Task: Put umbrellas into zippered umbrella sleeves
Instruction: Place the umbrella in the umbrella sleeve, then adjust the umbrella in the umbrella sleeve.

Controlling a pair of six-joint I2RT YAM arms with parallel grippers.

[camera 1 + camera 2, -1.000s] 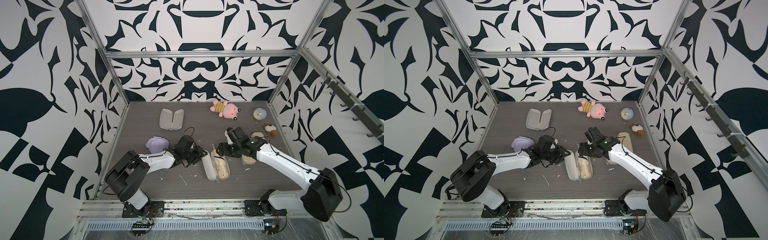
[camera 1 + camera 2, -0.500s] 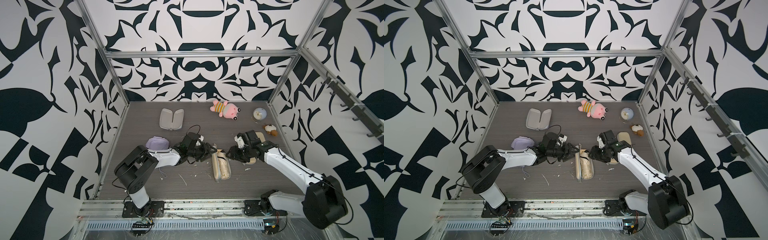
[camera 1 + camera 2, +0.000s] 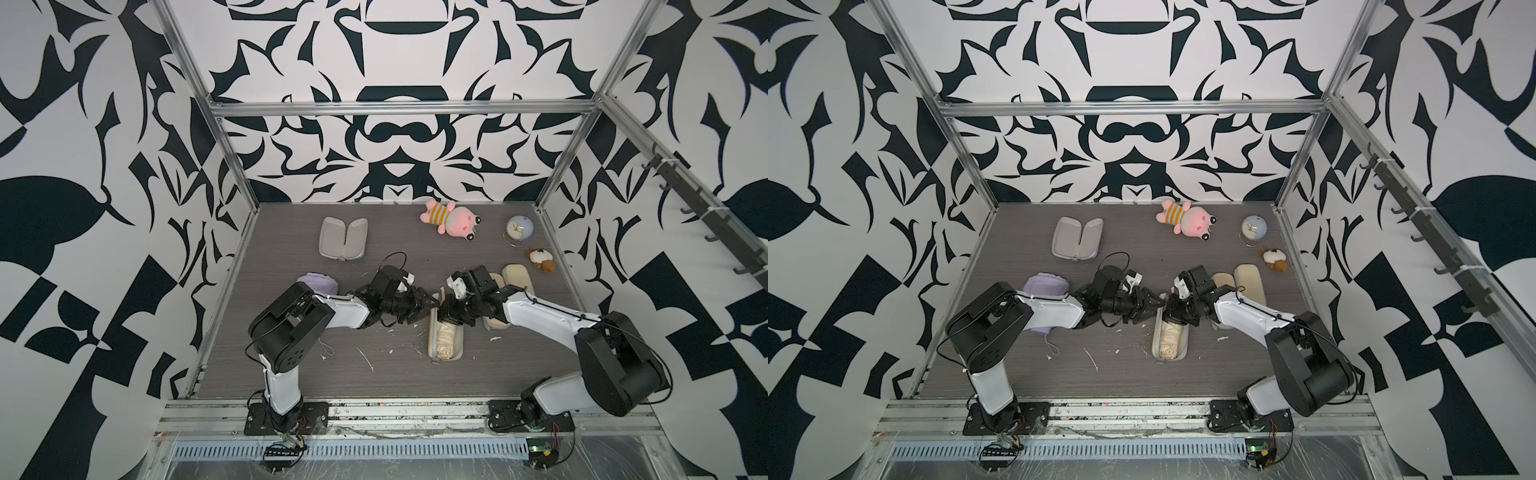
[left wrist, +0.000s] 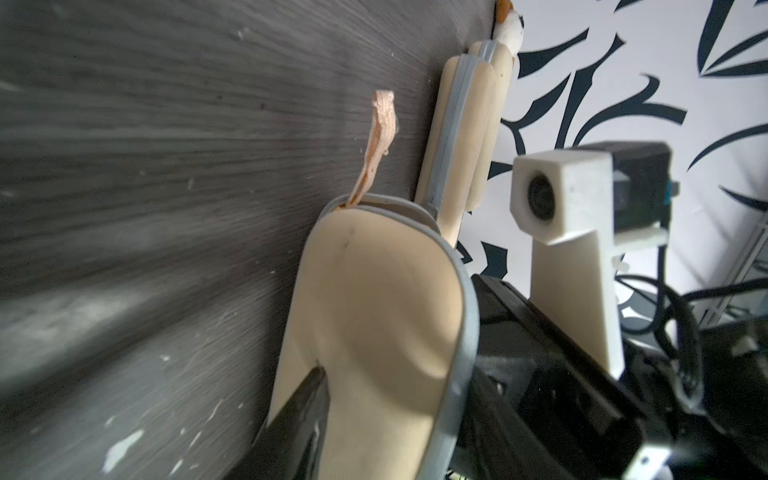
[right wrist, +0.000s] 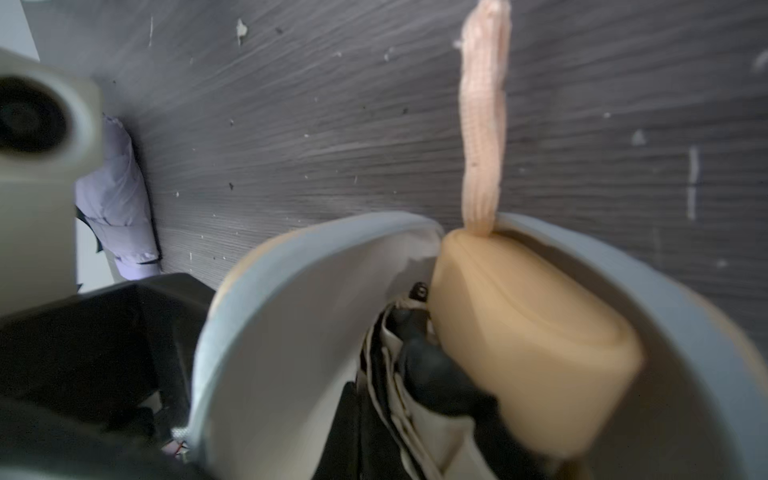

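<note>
On the bench (image 3: 374, 384), a cream umbrella (image 3: 444, 343) lies in a half-open beige sleeve (image 3: 459, 347), its wrist strap (image 5: 484, 124) trailing out past the rim. The left claw (image 3: 424, 305), fingers apart, presses the sleeve's raised half. The right claw (image 3: 444, 315) reaches inside by the handle (image 5: 532, 340); I cannot tell its grip. Farther back lie a closed beige sleeve (image 3: 517, 276) and an open grey-lined sleeve (image 3: 332, 237)

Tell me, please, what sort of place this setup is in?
Most likely a robotics lab test cell, not a home: an aluminium frame holds black-and-white patterned walls around a grey table, two robot arms are bolted to a rail at its front, and props like a plush toy lie about.
</note>
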